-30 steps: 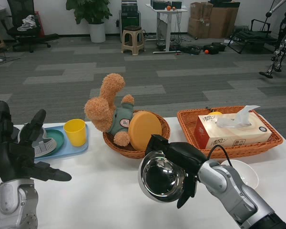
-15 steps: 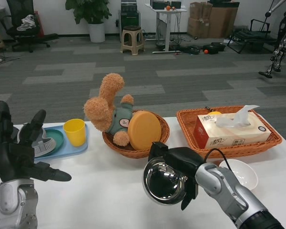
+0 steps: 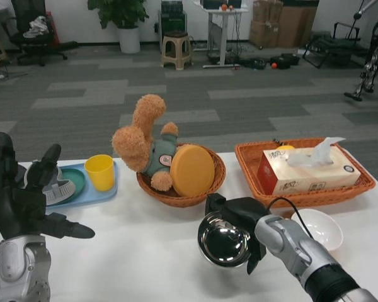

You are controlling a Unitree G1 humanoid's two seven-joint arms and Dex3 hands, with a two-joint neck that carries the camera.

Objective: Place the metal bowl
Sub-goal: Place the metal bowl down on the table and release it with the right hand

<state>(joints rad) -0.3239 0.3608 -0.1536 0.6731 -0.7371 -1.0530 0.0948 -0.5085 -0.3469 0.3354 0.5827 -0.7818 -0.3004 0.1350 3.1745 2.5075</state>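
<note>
On the worktop (image 3: 145, 251) you've got plenty of white surface in front of you, so that's your landing zone. Behind it sits the long basket (image 3: 359, 184) with the tissue box (image 3: 305, 176), then the round basket (image 3: 205, 192) carrying the plush toy (image 3: 142, 141) and a yellow disc (image 3: 192, 170). Over on the left, the blue tray (image 3: 107, 194) holds a yellow cup (image 3: 101, 172). Your left hand (image 3: 19, 198) is raised at the left edge, fingers spread, holding nothing; let it wait there. Your right hand (image 3: 239, 217) is clamped on the rim of the bowl (image 3: 225, 240), which hangs tilted, mouth facing you, above the worktop between the round basket and the small white dish (image 3: 318, 228).

Now the placing, as I judge it: level the bowl first, so its base meets the surface flat rather than on an edge, or it may rock and roll. Come down slowly. Keep it apart from the white dish on the right and the round basket behind. Whether the base is touching yet, I can't tell from here. Let go only once it sits steady, then lift your fingers straight up off the rim.
</note>
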